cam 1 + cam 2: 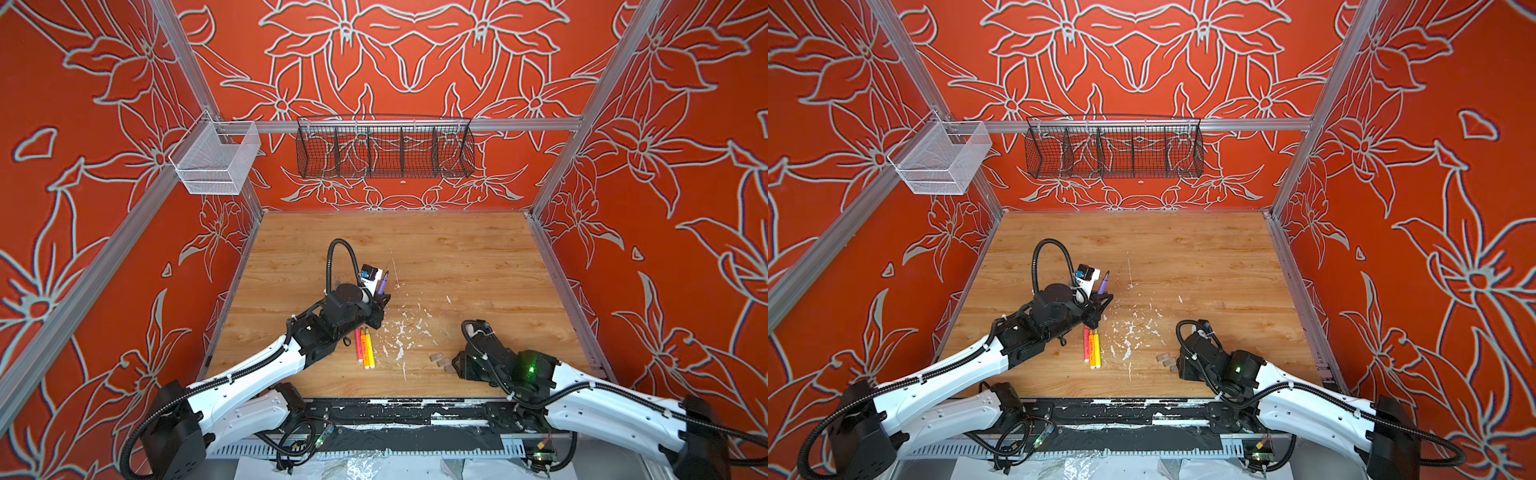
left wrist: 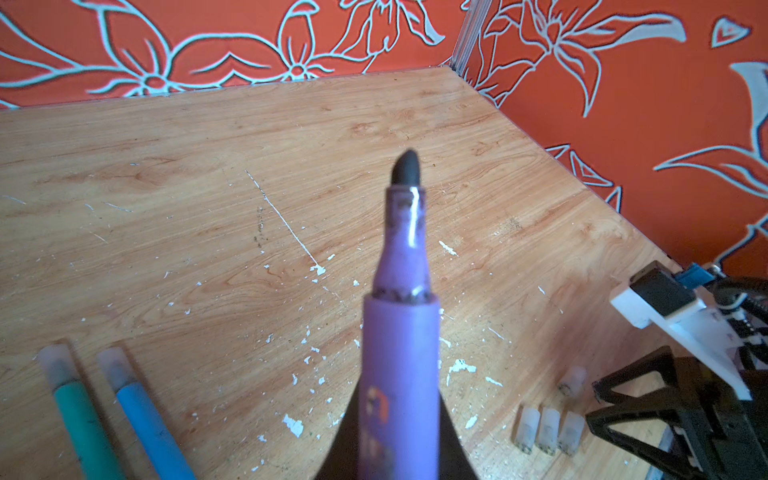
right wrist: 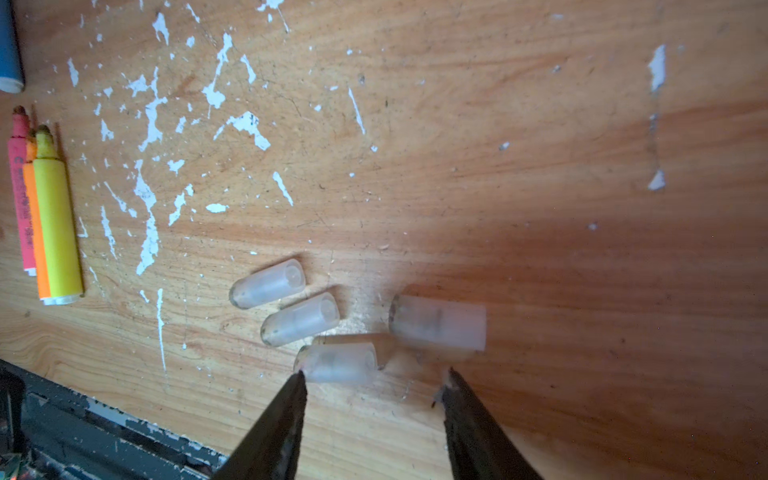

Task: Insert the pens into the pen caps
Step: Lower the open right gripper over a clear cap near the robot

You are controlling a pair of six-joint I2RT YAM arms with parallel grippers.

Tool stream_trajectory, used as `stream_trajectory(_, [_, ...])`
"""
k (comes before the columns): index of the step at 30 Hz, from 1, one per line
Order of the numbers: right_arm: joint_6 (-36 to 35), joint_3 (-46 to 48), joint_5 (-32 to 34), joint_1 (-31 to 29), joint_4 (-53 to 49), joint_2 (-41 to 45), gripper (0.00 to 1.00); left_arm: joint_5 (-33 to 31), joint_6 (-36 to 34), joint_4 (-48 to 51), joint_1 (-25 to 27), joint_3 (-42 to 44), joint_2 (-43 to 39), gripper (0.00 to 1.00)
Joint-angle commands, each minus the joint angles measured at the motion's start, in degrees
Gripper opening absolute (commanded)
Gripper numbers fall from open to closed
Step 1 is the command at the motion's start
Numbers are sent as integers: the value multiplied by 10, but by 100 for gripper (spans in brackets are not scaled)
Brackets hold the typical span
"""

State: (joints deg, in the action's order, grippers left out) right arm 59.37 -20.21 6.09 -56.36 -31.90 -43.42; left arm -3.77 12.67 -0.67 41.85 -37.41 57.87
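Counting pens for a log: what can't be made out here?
Green pen and blue pen: left wrist view's edge cuts off their barrels; in both top views the left arm hides them.
Purple pen: print blurred, left wrist view.
Right gripper: under its own arm in both top views.

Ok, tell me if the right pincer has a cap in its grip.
No: the right pincer stands open, the nearest cap lying on the table at its tips.
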Motion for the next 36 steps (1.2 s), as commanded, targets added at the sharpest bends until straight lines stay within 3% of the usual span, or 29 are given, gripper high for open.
stream_trajectory(1, [16,13,21,-3,17,-16,56,3,-4,-16,1,1,-6,0])
stream_trajectory(18, [-3,-18,94,-2,56,-154,56,3,-6,-15,1,1,-6,0])
stream_trajectory(27, [-10,-45,120,-2,12,-183,42,3,-5,-15,1,1,-8,0])
stream_trajectory(36, [-21,-52,118,-2,-3,-194,38,4,-5,-16,1,2,-8,0])
